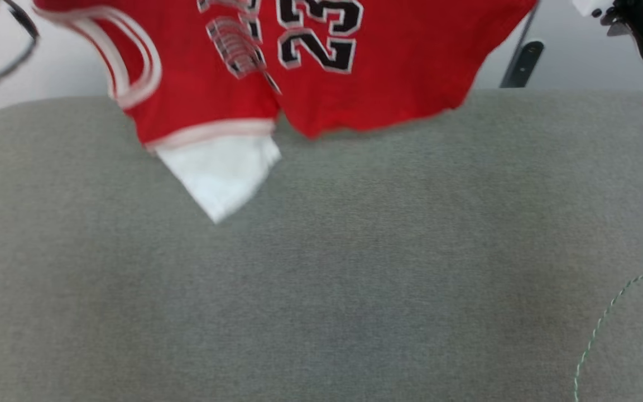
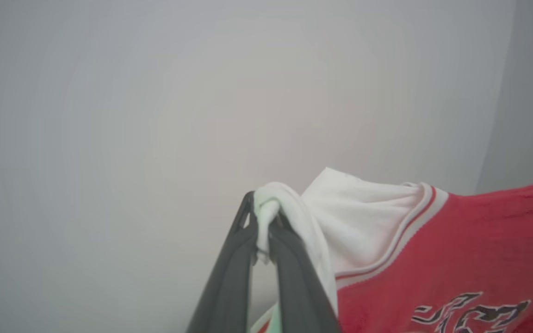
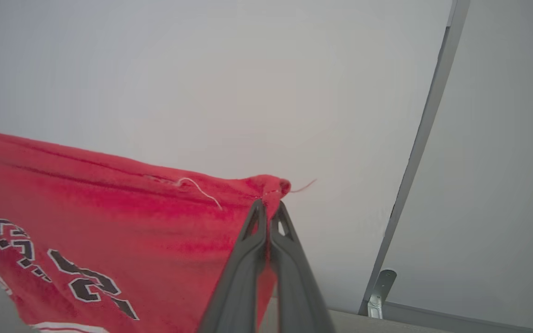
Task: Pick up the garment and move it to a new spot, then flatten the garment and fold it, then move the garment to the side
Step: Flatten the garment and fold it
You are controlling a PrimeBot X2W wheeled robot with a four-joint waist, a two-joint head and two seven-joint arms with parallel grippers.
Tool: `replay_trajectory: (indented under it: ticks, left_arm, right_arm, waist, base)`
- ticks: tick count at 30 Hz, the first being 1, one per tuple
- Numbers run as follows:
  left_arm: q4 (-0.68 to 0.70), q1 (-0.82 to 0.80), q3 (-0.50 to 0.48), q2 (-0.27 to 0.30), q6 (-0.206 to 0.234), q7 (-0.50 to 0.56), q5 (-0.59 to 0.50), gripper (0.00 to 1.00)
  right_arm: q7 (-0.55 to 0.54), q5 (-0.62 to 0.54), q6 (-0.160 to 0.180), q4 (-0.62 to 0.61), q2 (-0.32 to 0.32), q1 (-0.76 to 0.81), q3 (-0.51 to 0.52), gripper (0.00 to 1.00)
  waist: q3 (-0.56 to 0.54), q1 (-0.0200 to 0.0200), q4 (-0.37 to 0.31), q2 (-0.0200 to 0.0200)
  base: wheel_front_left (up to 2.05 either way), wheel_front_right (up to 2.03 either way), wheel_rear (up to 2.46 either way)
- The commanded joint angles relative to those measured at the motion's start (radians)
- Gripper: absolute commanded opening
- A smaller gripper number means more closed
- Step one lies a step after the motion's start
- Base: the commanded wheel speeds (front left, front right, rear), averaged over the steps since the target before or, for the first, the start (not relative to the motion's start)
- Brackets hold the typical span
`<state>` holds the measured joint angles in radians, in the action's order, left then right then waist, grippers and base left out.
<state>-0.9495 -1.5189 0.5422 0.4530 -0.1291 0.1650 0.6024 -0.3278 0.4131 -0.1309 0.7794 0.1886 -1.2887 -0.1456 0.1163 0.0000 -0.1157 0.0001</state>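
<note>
Garment (image 1: 411, 78), red jersey with black white-edged 23, striped trim, white sleeve dangling, hung spread above far side of grey tabletop (image 1: 321, 290), left tool (image 2: 263, 215) pinched tight on white fabric, right tool (image 3: 269, 208) clamped on a red corner

Cnt: 1 garment (image 1: 388, 67), 1 left pincer (image 2: 263, 217), 1 right pincer (image 3: 269, 208), 1 grey tbl (image 1: 321, 290).
</note>
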Motion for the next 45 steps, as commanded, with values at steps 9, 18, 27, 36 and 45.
replay_trajectory:
  ticks: [9,18,27,36,45]
  left_arm:
    - [-0.113,-0.18,0.016,-0.009,0.002,-0.059,-0.028,0.0]
    - [-0.157,-0.429,0.06,-0.032,0.028,-0.151,-0.108,0.0]
    - [-0.192,-0.676,0.101,-0.089,0.042,-0.276,-0.171,0.0]
    - [-0.242,-0.794,0.092,-0.203,0.029,-0.386,-0.148,0.0]
    - [-0.301,-0.575,0.109,-0.17,0.0,-0.418,-0.102,0.0]
  right_arm:
    - [0.056,0.009,0.001,0.012,0.006,-0.061,0.007,0.0]
    - [0.257,-0.065,0.001,0.081,-0.028,-0.213,0.005,0.0]
    - [0.575,-0.252,0.001,0.208,-0.045,-0.397,0.11,0.0]
    - [0.591,-0.472,0.001,0.099,-0.098,-0.394,0.325,0.0]
    - [0.592,-0.455,0.001,0.273,-0.126,-0.342,0.241,0.0]
  waist:
    - [0.134,0.0,-0.045,-0.0001]
    - [0.387,0.0,-0.08,-0.0001]
    - [0.569,0.0,-0.076,-0.0001]
    - [0.695,0.0,-0.013,-0.0001]
    - [0.626,0.0,0.023,-0.0001]
  base:
    - [0.0,0.0,0.0]
    - [0.0,0.0,0.0]
    - [0.0,0.0,0.0]
    - [0.0,0.0,0.0]
    - [0.0,0.0,0.0]
